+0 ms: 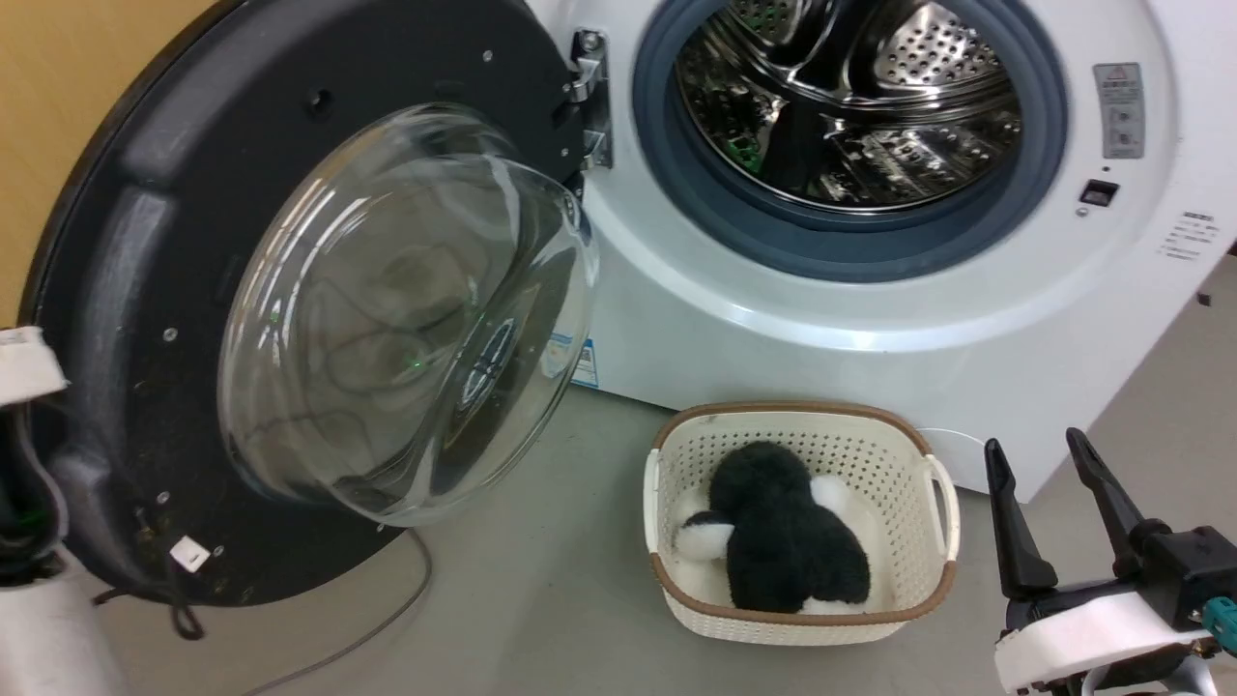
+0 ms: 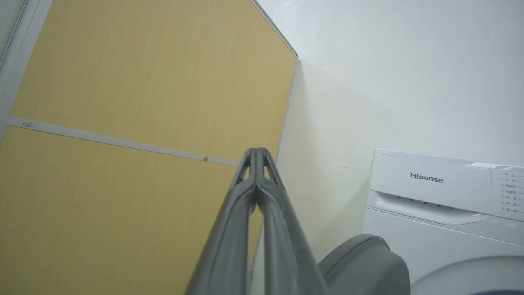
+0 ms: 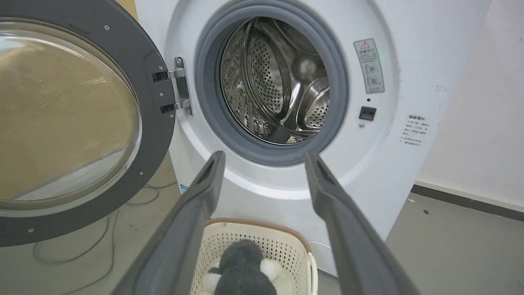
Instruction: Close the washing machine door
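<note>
Head view: door (image 1: 126, 290) stood wide open, hinged on left of machine (image 1: 870, 319), free edge by L forearm (image 1: 39, 628). L pincer (image 2: 256, 155) clenched, empty, nearer arm; push would go rightward toward drum (image 1: 850, 97). R pincer (image 1: 1036, 447) released, well apart, near basket (image 1: 802, 628).

Three views around one open washing machine (image 3: 266, 184).
My head camera looks down, close on the washing machine door (image 1: 126, 290) at frame left and the drum (image 1: 850, 97) at upper right. My right wrist camera sits lower and farther back, facing the machine head-on; both share door, drum and basket (image 1: 773, 623). My left wrist camera tilts upward at a yellow panel (image 2: 123, 82), the machine's top at lower right.
</note>
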Available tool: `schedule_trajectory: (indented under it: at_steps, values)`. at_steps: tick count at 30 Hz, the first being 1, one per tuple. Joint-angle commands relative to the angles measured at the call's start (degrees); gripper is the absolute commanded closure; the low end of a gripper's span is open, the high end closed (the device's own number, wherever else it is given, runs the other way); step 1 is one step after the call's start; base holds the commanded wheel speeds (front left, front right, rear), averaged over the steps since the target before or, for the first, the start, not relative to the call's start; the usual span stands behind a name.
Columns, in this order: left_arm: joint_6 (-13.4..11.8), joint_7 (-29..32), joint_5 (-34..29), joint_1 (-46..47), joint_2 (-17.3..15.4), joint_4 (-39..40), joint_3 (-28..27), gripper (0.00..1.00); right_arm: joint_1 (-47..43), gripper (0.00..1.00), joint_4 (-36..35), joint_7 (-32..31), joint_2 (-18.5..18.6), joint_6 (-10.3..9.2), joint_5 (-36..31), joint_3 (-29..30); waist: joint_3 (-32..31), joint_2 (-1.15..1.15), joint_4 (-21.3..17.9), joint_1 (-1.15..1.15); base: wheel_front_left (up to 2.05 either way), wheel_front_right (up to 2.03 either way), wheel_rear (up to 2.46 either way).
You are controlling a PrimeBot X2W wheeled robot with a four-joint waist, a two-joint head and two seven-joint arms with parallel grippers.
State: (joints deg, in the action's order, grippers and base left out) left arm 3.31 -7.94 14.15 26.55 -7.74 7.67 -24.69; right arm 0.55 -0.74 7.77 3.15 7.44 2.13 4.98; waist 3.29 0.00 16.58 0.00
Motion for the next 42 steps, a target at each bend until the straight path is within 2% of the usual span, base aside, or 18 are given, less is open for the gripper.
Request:
schedule_trajectory:
  at_steps: [1, 6, 14, 20, 26, 33, 42]
  values:
    - [0.64, -0.47, 0.73, 1.33, -0.92, -0.92, -1.27, 1.00, 0.90, 0.00, -0.37, 0.64, -0.15, 0.03, 0.72, 0.29, 0.21, 0.00, 0.54, 0.00, 0.00, 0.00, 0.00]
    - [0.99, -0.21, 5.21, 3.00, -2.89, -6.83, -4.93, 1.00, 1.00, 0.00, -0.38, 1.24, -0.16, 0.03, 0.79, 0.61, 0.81, 0.00, 1.83, 0.00, 0.00, 0.00, 0.00]
    - [1.52, 4.09, 13.06, 3.80, -6.31, -16.05, -9.18, 1.00, 1.58, 0.00, -0.41, 2.19, -0.18, 0.03, 0.47, 1.10, 1.92, 0.00, 3.19, 0.00, 0.00, 0.00, 0.00]
    - [1.91, 13.18, 23.90, 3.39, -7.59, -22.72, -10.51, 1.00, 1.90, 0.00, -0.66, 2.91, -0.19, 0.03, 0.14, 1.63, 2.90, 0.00, 4.30, 0.00, 0.00, 0.00, 0.00]
    - [2.29, 24.39, 34.78, -0.39, -8.42, -23.03, -7.18, 1.00, 2.35, 0.00, -0.76, 3.63, -0.20, 0.03, -0.12, 1.72, 3.91, 0.00, 5.44, 0.00, 0.00, 0.00, 0.00]
    - [2.73, 31.16, 45.46, -6.07, -8.68, -20.09, -2.55, 1.00, 3.14, 0.00, -0.80, 4.47, -0.22, 0.04, -0.40, 1.86, 4.85, 0.00, 6.68, 0.00, 0.00, 0.00, 0.00]
    - [3.29, 36.30, 55.03, -12.43, -11.14, -15.40, 5.01, 1.00, 3.58, 0.00, -0.63, 5.54, -0.24, 0.04, 0.28, 2.41, 5.23, 0.00, 8.02, 0.00, 0.00, 0.00, 0.00]
